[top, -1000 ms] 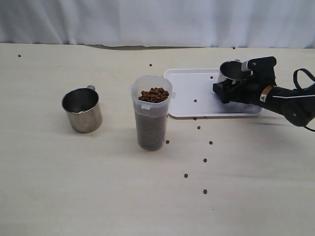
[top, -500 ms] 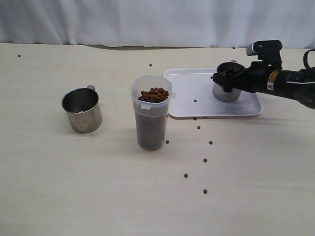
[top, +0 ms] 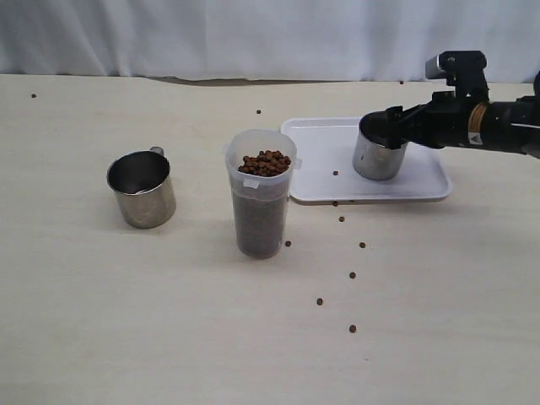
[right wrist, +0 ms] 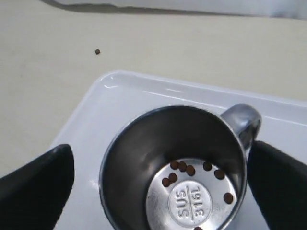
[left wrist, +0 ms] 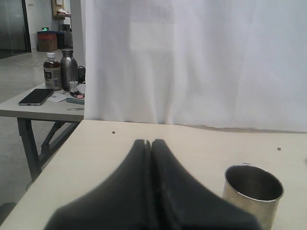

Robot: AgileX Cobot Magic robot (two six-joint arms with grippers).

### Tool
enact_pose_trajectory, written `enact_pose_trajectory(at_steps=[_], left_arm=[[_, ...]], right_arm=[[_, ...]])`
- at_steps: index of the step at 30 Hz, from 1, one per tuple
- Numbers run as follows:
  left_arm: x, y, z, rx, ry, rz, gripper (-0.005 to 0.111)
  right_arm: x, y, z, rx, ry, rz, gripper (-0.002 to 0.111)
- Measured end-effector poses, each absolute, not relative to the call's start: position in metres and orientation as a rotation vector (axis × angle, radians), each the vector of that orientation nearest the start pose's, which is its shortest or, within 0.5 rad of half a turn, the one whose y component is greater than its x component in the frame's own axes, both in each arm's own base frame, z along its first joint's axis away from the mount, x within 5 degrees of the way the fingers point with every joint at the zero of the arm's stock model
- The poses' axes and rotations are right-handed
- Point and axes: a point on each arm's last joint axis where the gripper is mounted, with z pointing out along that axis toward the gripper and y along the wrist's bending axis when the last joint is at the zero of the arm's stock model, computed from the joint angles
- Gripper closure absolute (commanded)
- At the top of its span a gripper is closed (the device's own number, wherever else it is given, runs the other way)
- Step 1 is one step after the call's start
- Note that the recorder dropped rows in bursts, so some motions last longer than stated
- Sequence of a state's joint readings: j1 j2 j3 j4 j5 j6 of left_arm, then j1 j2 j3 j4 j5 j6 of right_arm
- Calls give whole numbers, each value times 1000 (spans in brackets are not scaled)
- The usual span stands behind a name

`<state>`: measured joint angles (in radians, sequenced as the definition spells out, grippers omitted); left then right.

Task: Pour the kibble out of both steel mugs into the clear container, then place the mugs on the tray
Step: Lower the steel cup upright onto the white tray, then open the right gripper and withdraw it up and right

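The right gripper (top: 386, 126) is spread wide and holds nothing. It hangs just over the rim of a steel mug (top: 377, 160), which stands upright on the tray (top: 316, 139) toward its 3 o'clock end. In the right wrist view the mug (right wrist: 144, 158) sits between the two dark fingers (right wrist: 38, 187). One finger is clearly apart from the wall. The other is just beside the loop handle, and whether it touches cannot be told. A few pellets of kibble (right wrist: 191, 170) lie on the mug's stamped bottom.

The left gripper (left wrist: 150, 146) is pressed fully together with nothing between its jaws. The second steel mug (left wrist: 253, 196) stands upright on the table (top: 169, 329) near it, untouched.

In the exterior view the clear container (top: 260, 211) stands mid-table, filled to somewhat below the rim with kibble (top: 264, 162). The second mug (top: 142, 190) is at its 9 o'clock, well apart, and the tray is at its 2 o'clock, corner close to the rim. Stray pellets (top: 352, 275) dot the table from 3 to 5 o'clock of the container.
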<state>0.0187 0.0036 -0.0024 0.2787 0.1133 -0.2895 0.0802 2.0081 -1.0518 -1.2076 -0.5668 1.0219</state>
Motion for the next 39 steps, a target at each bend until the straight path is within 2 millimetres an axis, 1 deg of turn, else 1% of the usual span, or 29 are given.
enact_pose_trajectory(at_steps=[3,11,14,17,21,26,32,39], left_arm=[[57,4,204,-49,1593,30,107],[57,4,204,-49,1593,30,107],[57,4,204,-49,1593,30,107],[57,4,204,-49,1593,30,107],[57,4,204,-49,1593,30,107],[57,4,204,-49,1593,30,107],[57,4,204,-49,1593,30,107],[57,4,204,-49,1593,30,107]], right_arm=[[389,78,152,-504,2091,561,0],[376,79,195,-583,2053,561,0],[372,80,207,-536,2049,609,0],[369,81,215,-458,2064,663,0],[367,81,214,-390,2124,711,0],[367,78,212,-317,2167,705,0],[366,77,212,-302,2187,701,0],[363,81,214,-266,2204,790,0]])
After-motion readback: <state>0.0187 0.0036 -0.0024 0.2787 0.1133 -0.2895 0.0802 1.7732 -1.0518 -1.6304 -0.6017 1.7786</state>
